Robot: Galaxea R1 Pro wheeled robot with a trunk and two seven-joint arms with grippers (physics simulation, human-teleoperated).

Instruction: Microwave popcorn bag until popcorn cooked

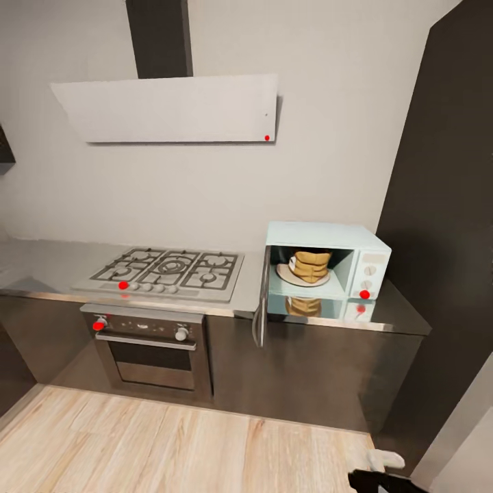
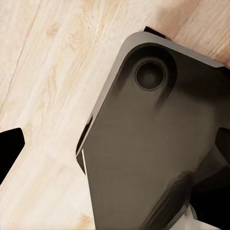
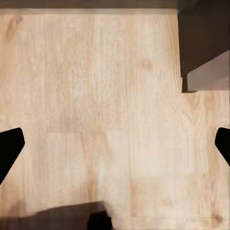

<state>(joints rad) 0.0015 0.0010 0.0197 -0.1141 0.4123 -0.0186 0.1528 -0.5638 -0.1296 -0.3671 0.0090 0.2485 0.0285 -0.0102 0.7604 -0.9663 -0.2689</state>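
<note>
1. Black fingertips of the right gripper (image 3: 115,141) sit at opposite edges of the right wrist view, spread wide with nothing between them, hanging over pale wooden floor (image 3: 105,96).
2. The left gripper (image 2: 115,143) is likewise parted and empty in the left wrist view; one dark fingertip (image 2: 9,148) shows at the frame's edge over the same planks, and beneath the gap lies the robot's dark grey base (image 2: 153,139), with a round recess near one corner.
3. In the head view, a dark and white part of the right arm (image 1: 381,471) shows at the lower right corner, well apart from the kitchen units.
4. Beyond the floor stands the countertop (image 1: 48,263), glossy grey over dark brown cabinet fronts, with a steel oven (image 1: 152,349) (red mark on one knob) set below a gas hob (image 1: 168,270).
5. At the counter's right end sits the pale blue microwave (image 1: 327,263), its door (image 1: 261,301) swung open toward the hob side.
6. Inside the open cavity, the tan popcorn bag (image 1: 310,266) rests on a round pale plate (image 1: 283,275); its reflection shows in the counter surface below.
7. A white extractor hood (image 1: 171,108) hangs on the wall above the hob.
</note>
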